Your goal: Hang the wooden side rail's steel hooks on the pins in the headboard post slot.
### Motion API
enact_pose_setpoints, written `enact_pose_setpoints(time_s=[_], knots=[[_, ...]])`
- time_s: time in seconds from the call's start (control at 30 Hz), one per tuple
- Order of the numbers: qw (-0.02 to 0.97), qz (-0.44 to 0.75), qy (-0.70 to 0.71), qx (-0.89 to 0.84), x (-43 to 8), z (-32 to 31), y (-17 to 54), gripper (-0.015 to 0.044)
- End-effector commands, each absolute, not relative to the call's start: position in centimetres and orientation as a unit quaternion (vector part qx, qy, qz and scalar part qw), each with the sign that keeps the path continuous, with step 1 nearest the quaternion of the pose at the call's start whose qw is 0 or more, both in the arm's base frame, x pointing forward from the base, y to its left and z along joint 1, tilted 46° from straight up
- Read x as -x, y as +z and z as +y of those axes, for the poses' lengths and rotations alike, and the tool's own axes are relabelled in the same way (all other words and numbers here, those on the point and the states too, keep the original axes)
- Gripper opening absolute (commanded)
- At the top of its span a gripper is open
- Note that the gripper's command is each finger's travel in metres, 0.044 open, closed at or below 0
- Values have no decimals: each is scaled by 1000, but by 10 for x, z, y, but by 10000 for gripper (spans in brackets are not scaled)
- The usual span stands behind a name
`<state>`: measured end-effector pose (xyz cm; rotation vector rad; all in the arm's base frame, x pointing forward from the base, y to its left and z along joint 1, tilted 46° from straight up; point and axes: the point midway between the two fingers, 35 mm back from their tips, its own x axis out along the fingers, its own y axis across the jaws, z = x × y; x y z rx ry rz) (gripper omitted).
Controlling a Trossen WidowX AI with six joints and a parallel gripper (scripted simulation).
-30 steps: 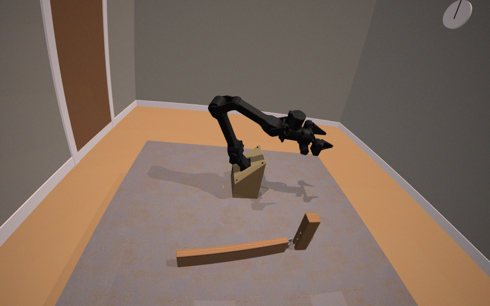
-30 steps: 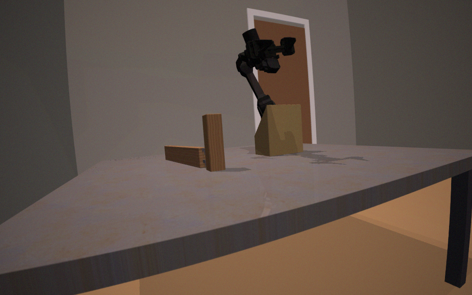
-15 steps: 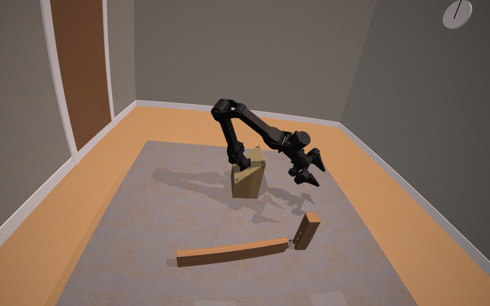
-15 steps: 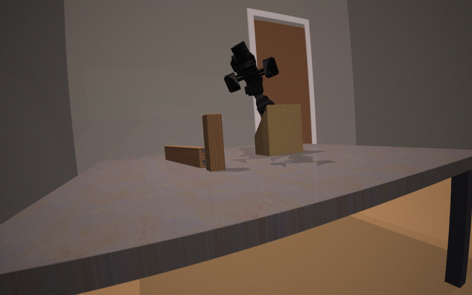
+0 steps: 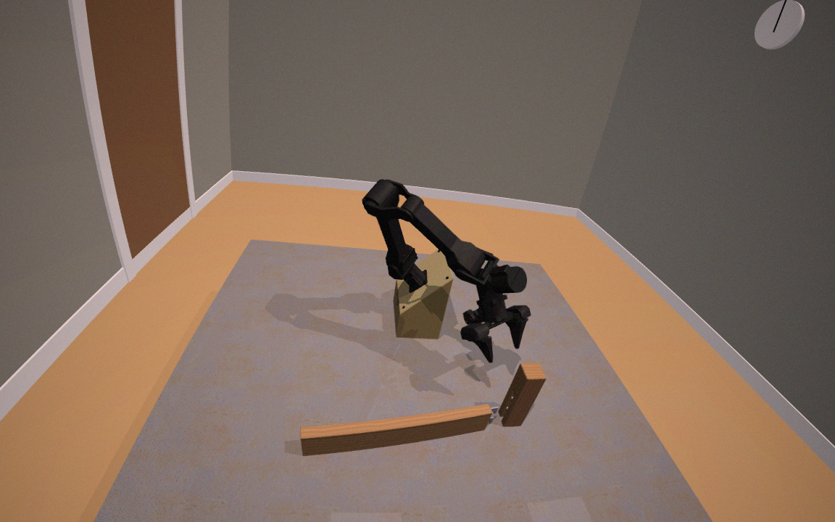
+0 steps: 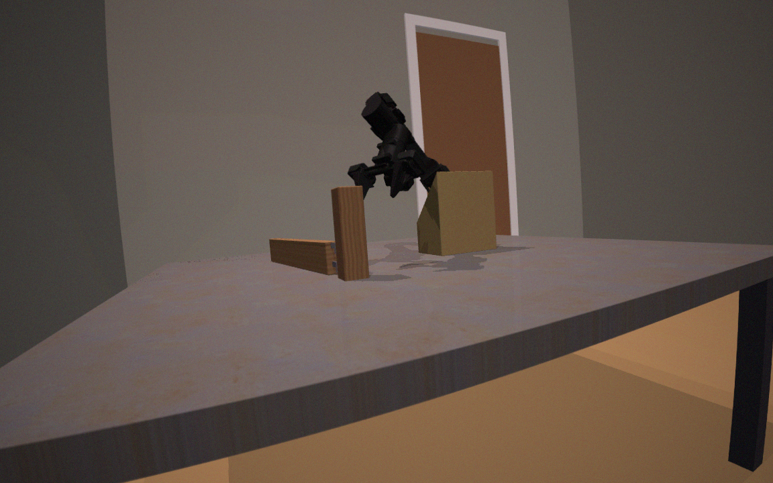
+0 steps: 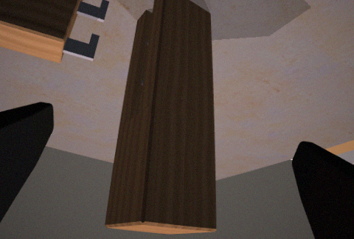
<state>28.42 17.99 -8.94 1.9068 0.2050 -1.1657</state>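
Note:
The wooden side rail [image 5: 394, 431] [image 6: 302, 256] [image 7: 37, 7] lies along the table. Two steel hooks protrude from its near end, a lower one [image 7: 79, 48] and an upper one [image 7: 92, 9] in the wrist view. They point at the slotted side of the upright headboard post [image 5: 524, 396] [image 6: 350, 234] [image 7: 184, 121], with a small gap between. Two small pins show faintly in the slot, one of them a pin [image 7: 141, 82] in the wrist view. My gripper [image 5: 504, 354] [image 6: 379, 196] [image 7: 178, 135] is open and empty, pointing down, above and on the base side of the post. The post appears between the fingers in the wrist view, but beyond the tips.
The tan base block [image 5: 417, 321] [image 6: 467, 210] carries the arm behind the rail and post. The table [image 5: 245, 363] [image 6: 227, 336] bears everything, and its front edge crosses the exterior view. The arm's shadow falls between the block and the rail.

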Motion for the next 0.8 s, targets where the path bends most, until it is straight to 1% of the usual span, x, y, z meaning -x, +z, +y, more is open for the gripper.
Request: enact_pose_setpoints(time_s=[0.0, 0.77], knots=[[456, 19, -473, -754, -291, 150, -90, 440], [460, 19, -473, -751, -291, 149, -89, 440]])
